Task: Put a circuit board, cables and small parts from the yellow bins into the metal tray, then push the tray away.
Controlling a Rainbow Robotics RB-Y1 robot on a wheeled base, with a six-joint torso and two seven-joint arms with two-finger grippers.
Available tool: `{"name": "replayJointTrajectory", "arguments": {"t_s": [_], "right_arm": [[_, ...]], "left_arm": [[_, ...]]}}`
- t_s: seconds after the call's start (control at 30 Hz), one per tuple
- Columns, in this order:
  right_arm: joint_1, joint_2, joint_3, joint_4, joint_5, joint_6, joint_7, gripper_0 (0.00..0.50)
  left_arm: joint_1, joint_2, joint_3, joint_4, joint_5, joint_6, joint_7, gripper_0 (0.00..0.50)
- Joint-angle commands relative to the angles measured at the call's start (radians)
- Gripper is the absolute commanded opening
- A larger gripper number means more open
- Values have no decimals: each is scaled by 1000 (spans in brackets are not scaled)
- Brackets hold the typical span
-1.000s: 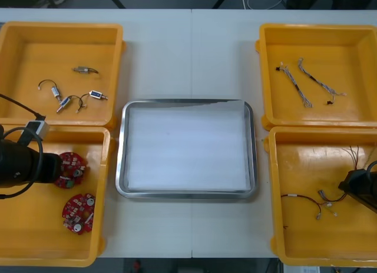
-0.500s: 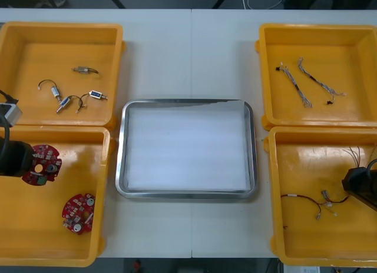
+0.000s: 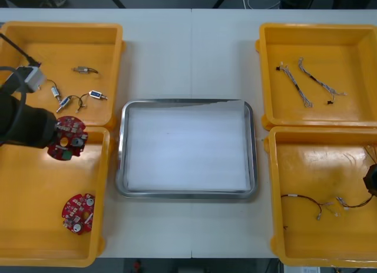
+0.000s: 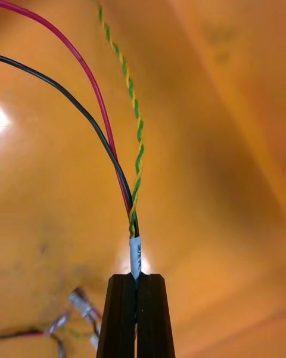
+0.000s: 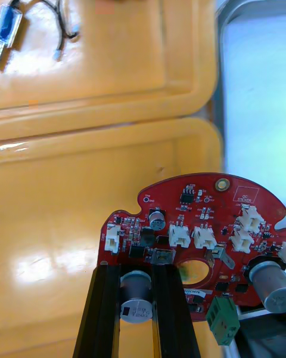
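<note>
The left tool (image 5: 136, 280) is pinching a round red circuit board (image 5: 196, 227) by a capacitor on it, holding it over the far end of the near left yellow bin (image 3: 35, 226), where a second board (image 3: 78, 213) lies. The metal tray (image 3: 121, 161) sits bare on the bench (image 3: 188, 55), just beside that bin. Over at the right, the right tool (image 4: 136, 281) is pressed together on the sleeved end of a cable (image 4: 128, 173), with wires trailing over the near right bin (image 3: 306, 237). I'd say both are mid-carry; next each should swing inward over the tray rim and release low
</note>
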Motion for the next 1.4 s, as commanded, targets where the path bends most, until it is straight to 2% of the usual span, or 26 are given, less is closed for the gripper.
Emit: {"name": "replayJointTrajectory", "arguments": {"t_s": [0.03,0.2,0.3,0.43,0.7,0.73,0.8,1.07,1.2,1.4], "right_arm": [[-41,-20,-78,-118,-12,107,-22,0],[-70,-77,-78,-212,-29,230,-17,0],[-78,-109,-86,-267,-71,240,-12,0],[-80,-163,-100,-333,-167,240,-2,0],[-90,-258,-95,-408,-353,240,43,0],[-90,-258,-95,-408,-353,240,43,0],[-109,-285,-89,-416,-414,240,97,0],[-150,-337,-86,-416,-515,240,285,0],[-181,-373,-43,-429,-537,240,373,0],[-199,-397,15,-486,-486,240,460,0]], "left_arm": [[-129,-9,-176,-45,15,8,196,0],[-223,-20,-348,-41,-5,-33,308,0],[-257,-47,-434,-39,-53,-38,326,0],[-280,-83,-541,-13,-123,-59,330,0],[-280,-106,-682,117,-198,-217,307,0],[-280,-106,-682,117,-198,-217,307,0],[-280,-107,-718,157,-218,-254,299,0],[-280,-107,-785,232,-261,-340,290,0],[-280,-109,-799,234,-281,-343,291,0],[-277,-109,-799,234,-281,-344,291,0]]}}
